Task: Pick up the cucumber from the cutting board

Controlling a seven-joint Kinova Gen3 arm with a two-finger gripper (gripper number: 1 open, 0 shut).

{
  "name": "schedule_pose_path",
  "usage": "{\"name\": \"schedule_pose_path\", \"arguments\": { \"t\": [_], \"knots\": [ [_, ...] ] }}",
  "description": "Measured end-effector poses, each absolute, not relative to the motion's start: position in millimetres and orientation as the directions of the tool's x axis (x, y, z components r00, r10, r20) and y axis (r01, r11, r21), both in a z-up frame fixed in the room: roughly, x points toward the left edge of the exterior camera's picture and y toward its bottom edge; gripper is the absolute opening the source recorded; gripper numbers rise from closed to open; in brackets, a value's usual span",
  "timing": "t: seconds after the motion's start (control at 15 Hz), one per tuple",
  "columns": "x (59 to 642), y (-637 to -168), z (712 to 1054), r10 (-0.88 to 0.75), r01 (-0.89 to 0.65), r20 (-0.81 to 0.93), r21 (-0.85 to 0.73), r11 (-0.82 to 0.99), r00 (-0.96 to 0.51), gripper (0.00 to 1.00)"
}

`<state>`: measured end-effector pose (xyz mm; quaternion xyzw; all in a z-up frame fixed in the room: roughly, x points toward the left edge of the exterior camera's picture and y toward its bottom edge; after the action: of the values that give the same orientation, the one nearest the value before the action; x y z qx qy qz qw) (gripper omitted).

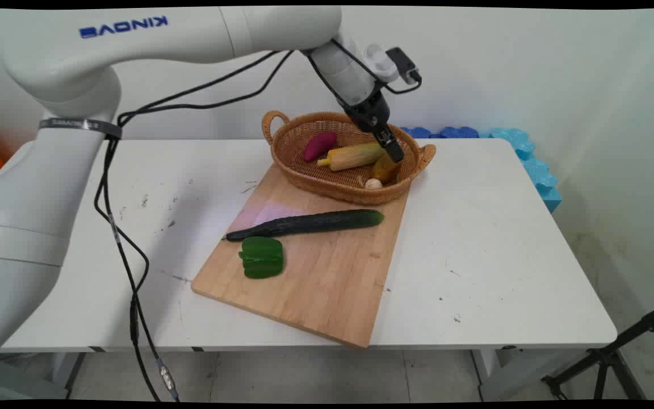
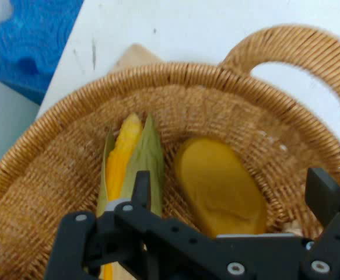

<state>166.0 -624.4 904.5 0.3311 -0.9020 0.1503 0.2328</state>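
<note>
Gripper (image 2: 231, 204) down in basket (image 1: 298, 173), jaws apart either side of potato (image 2: 219, 186), still moving; corn (image 2: 126, 160) alongside.

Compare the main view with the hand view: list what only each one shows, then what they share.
Only the main view shows the wooden cutting board with the cucumber and green pepper on it, plus the purple sweet potato and garlic bulb in the basket.

Only the hand view shows that the gripper is open, its fingers either side of the yellow-orange potato.

Both show the wicker basket, the corn, the potato, the white table and the blue foam.
</note>
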Motion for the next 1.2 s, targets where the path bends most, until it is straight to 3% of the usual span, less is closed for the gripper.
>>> {"name": "schedule_pose_path", "arguments": {
  "t": [0.6,0.93,1.2],
  "knots": [
    [185,-560,988,-0.450,-0.630,0.591,-0.131,0.766,-0.669,1.00],
    [217,-518,1006,-0.452,-0.618,0.584,-0.110,0.778,-0.674,1.00],
    [247,-482,1000,-0.466,-0.604,0.552,-0.087,0.792,-0.691,1.00]
  ]
}}
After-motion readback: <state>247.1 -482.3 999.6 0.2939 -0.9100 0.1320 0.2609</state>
